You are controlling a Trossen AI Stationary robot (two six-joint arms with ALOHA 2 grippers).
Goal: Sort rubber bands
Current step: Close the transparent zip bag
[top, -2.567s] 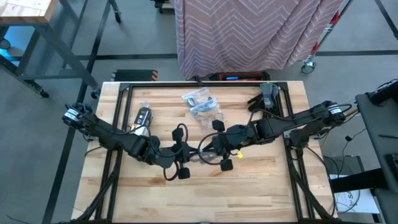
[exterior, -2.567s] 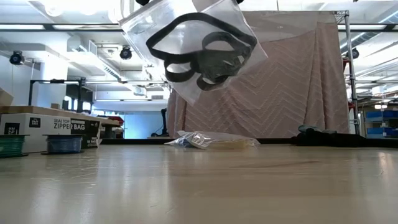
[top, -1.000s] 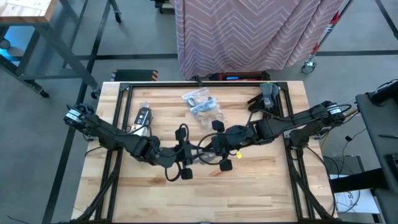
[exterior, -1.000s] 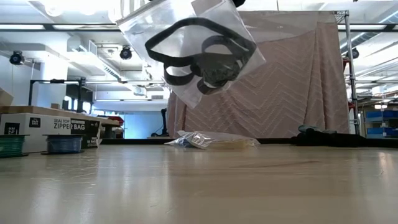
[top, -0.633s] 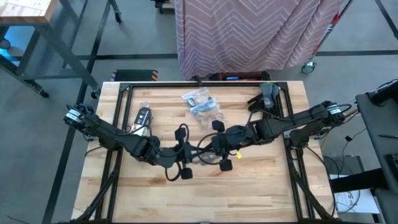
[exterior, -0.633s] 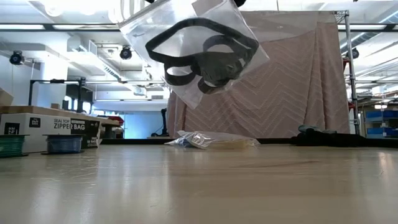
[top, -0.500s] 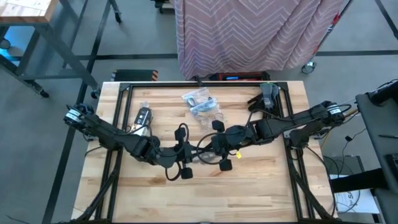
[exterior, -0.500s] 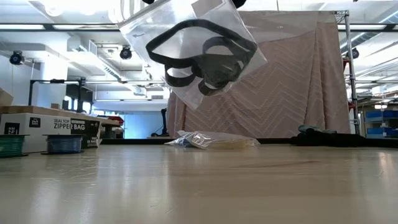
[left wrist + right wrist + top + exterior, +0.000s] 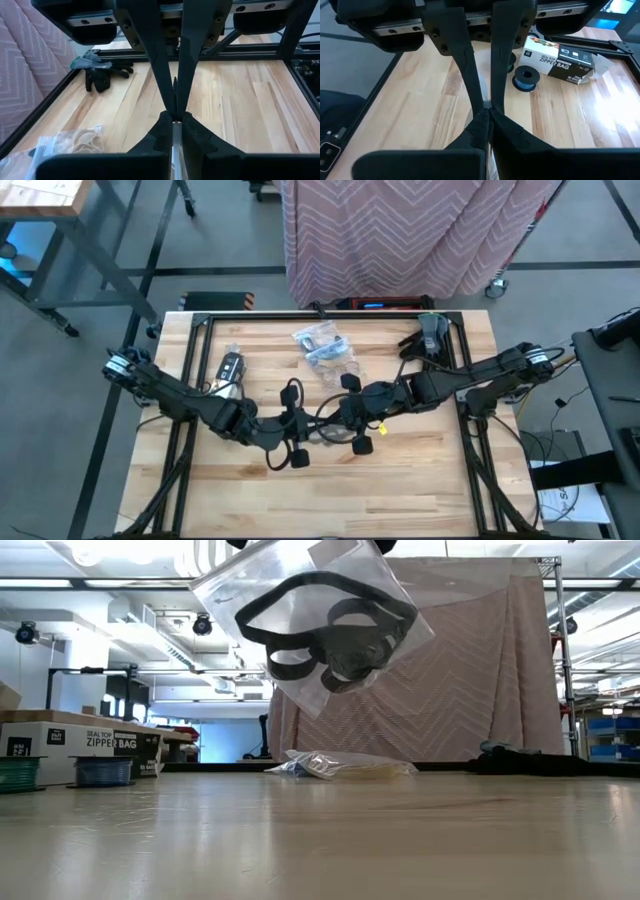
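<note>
Both the left end effector point(image 9: 297, 423) and right end effector point(image 9: 345, 418) were clenched, apparently on the top edge of the clear bag point(image 9: 300, 625); black rubber bands point(image 9: 325, 632) hung directly beneath them, above the surface point(image 9: 320, 840).

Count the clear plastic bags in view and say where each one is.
2. One bag, holding black rubber bands, hangs in the air above the table's middle, pinched by the left claw and right claw. Another bag lies near the far edge. More may be hidden.
</note>
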